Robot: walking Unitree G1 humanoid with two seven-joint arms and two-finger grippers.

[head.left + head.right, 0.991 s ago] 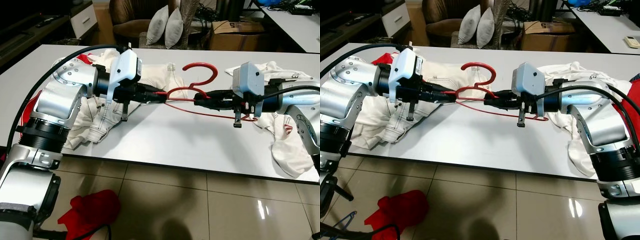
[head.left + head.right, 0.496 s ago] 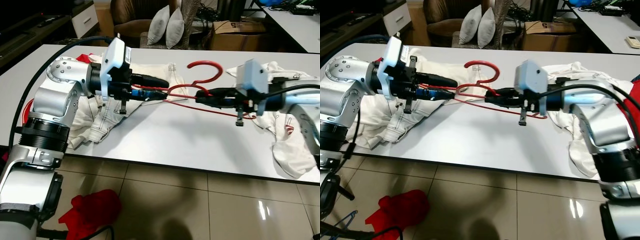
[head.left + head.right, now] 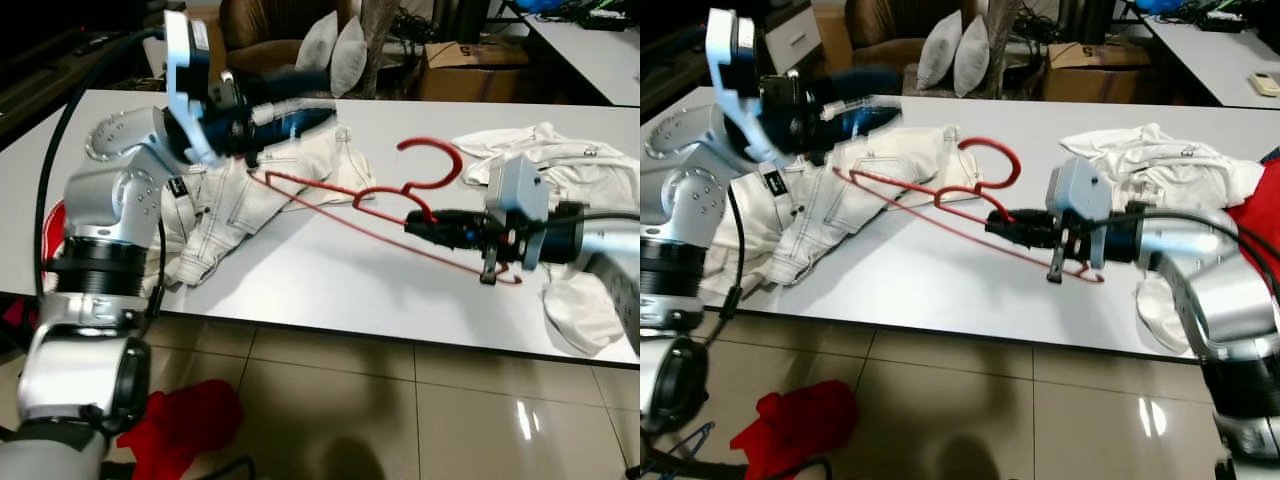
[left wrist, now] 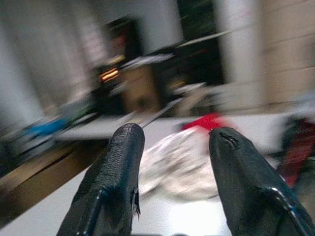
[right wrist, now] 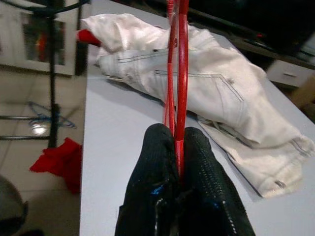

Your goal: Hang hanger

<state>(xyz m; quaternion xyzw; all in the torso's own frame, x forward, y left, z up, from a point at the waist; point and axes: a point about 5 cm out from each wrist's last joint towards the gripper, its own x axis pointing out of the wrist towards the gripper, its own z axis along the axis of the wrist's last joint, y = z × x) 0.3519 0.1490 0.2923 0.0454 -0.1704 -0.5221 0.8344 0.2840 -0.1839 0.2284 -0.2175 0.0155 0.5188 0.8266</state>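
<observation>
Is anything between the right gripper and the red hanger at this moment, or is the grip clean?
Nothing visible stands between them. The right gripper is shut directly on the red hanger near its neck, and the wire runs straight out from between the black fingers. The white jeans lie beyond, by the hanger's far end.

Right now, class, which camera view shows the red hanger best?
The left eye view: the whole red hanger shows there, hook and frame, held by the right claw. The right eye view shows nearly the same. The right wrist view shows just its wire, pinched between the fingers.
</observation>
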